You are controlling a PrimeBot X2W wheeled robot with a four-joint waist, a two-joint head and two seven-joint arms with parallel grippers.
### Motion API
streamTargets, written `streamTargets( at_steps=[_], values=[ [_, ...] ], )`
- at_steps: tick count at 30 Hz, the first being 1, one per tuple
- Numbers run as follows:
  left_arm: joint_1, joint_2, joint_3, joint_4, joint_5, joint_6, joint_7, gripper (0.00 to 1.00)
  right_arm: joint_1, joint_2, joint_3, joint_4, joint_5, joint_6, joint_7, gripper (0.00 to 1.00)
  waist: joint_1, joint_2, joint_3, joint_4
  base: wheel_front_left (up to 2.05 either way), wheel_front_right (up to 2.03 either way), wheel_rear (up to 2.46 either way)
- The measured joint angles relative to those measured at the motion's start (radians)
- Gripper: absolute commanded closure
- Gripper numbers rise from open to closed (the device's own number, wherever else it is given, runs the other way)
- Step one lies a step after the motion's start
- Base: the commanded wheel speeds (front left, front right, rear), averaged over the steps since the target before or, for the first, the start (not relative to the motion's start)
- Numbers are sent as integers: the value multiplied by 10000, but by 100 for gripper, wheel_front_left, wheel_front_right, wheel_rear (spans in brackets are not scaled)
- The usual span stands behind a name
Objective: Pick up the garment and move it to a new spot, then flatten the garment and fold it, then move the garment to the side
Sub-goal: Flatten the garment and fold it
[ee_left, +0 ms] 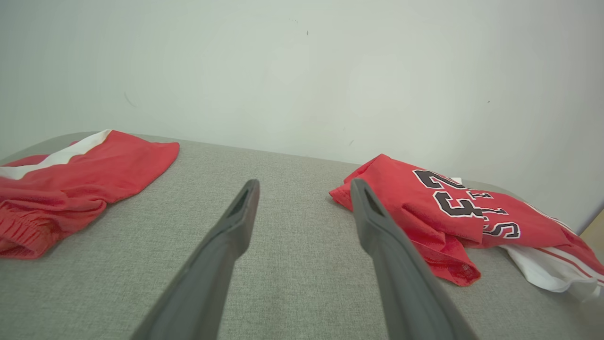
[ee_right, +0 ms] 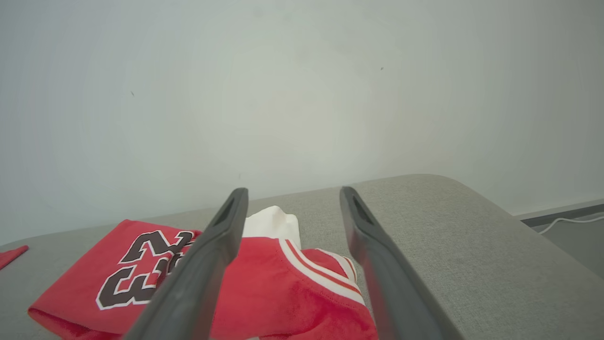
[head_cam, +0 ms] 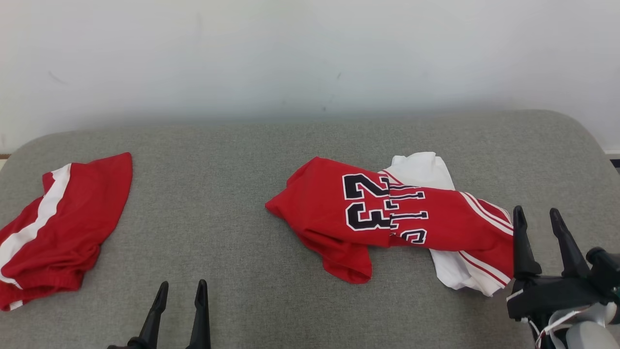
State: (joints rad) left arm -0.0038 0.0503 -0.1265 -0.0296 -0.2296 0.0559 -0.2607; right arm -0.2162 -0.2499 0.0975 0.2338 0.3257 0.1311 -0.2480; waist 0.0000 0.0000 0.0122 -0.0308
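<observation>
Jersey [head_cam: 329,203] lies crumpled on the bench [head_cam: 218,194], well right of the red shorts [head_cam: 82,213], as our left hand [head_cam: 183,282] and right hand [head_cam: 536,210] hang released; flattening, we judge, comes next, needing corner grips.

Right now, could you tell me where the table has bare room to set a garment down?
The widest bare stretch of the grey table lies between the red shorts at the left and the red jersey, reaching back to the wall. The right side is crowded: jersey, white garment and right gripper.
</observation>
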Motion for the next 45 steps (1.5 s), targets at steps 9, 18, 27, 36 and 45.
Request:
streamTargets(
  at_steps=[9,18,27,36,45],
  values=[
    [78,0,56,-17,-77,29,0,0,1169,623,-364,-1457,-656,0,157,0,0,1,-102,110,0,0,0],
    [-70,8,-54,253,33,-219,0,0,1431,878,-58,-2008,-784,0,458,0,0,0,-36,-45,0,0,0],
    [-1368,29,-844,1799,169,-1007,4,0,1201,982,234,-2025,-740,0,479,0,0,0,208,-604,0,0,0],
    [-2820,6,-1716,3743,-192,-1446,219,0,843,1181,384,-1860,-723,0,299,0,0,1,641,-1420,0,0,0],
    [-4167,-4,-2468,5559,-347,-1613,499,0,566,1315,497,-1546,-675,0,84,0,1,1,1137,-2116,0,0,0]
  ],
)
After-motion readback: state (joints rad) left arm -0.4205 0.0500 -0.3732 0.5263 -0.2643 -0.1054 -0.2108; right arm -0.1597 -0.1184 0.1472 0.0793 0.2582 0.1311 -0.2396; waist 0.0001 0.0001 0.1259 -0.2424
